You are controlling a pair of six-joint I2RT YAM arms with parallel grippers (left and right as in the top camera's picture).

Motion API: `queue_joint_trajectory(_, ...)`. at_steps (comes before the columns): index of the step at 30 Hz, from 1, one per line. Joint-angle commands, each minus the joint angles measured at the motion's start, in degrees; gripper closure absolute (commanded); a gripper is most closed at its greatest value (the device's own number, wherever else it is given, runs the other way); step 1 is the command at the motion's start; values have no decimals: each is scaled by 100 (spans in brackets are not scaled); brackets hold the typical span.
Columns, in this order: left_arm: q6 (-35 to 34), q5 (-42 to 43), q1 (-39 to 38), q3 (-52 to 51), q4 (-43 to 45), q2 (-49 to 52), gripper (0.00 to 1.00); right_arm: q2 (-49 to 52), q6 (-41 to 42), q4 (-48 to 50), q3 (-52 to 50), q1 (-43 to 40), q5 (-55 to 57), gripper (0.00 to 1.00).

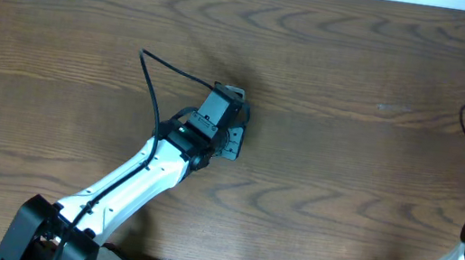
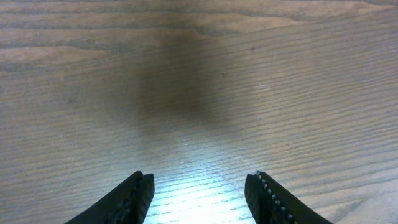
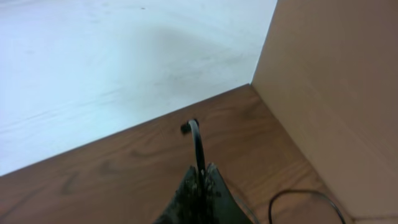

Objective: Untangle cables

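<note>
Right wrist view shows the right gripper [image 3: 200,172] with its fingers pressed together, pinching the black cable [image 3: 197,144]. The cord rises from between the fingertips and arcs away ahead of them to a small plug end [image 3: 186,128], which hangs high above the wooden table [image 3: 124,168]. Behind and to the right of these fingers, another loop of thin black cord [image 3: 300,194] lies on the wood close to a tan panel [image 3: 329,93]. Whether that loop belongs to the same cable I cannot tell.

In the overhead view the black cable [image 1: 463,117] curls in loose bends at the far right edge of the table, well away from the left gripper [image 1: 232,119]. The left wrist view shows that gripper's fingers [image 2: 138,190] spread apart. Nothing lies between them, and only bare wood shows ahead. No white cable is visible in any view.

My reading is that the step in hand is drawing out the black cable by its plug end, with the left arm idle. The next move likely calls for pulling the pinched end away from the remaining loops so that they open out. It should go slowly enough that the thin cord does not slip from the fingertips or cinch a loop into a knot.
</note>
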Motion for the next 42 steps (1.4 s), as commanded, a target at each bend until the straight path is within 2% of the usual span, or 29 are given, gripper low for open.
queue_joint_trajectory(1,114,81,-57,-50,61,59,46,520,118,326,57,-46,208,99)
queue_joint_trajectory(3,190,308,-70,-50,114,59,46,732,254,507,57,-61,313,99)
queue_joint_trajectory(4,190,564,-90,-50,170,59,46,940,542,660,57,-59,916,99)
queue_joint_trajectory(6,188,732,-120,-50,225,59,47,1108,625,765,57,-59,1399,99)
queue_joint_trajectory(12,184,745,-350,-50,385,55,47,1410,702,999,57,-308,2277,99)
queue_joint_trajectory(22,184,745,-680,-50,625,55,46,1738,916,922,57,-881,2087,99)
queue_joint_trajectory(33,181,750,-695,-50,627,55,46,2243,999,813,57,-737,1545,99)
queue_joint_trajectory(34,181,750,-695,-50,625,55,46,2288,999,817,57,-721,1495,96)
queue_joint_trajectory(35,162,750,-695,-50,610,55,47,2317,994,820,57,-717,1333,82)
queue_joint_trajectory(37,162,750,-695,-50,608,55,46,2374,855,831,57,-713,848,1)
queue_joint_trajectory(42,162,748,-695,-50,610,55,46,2371,754,730,59,-695,157,1)
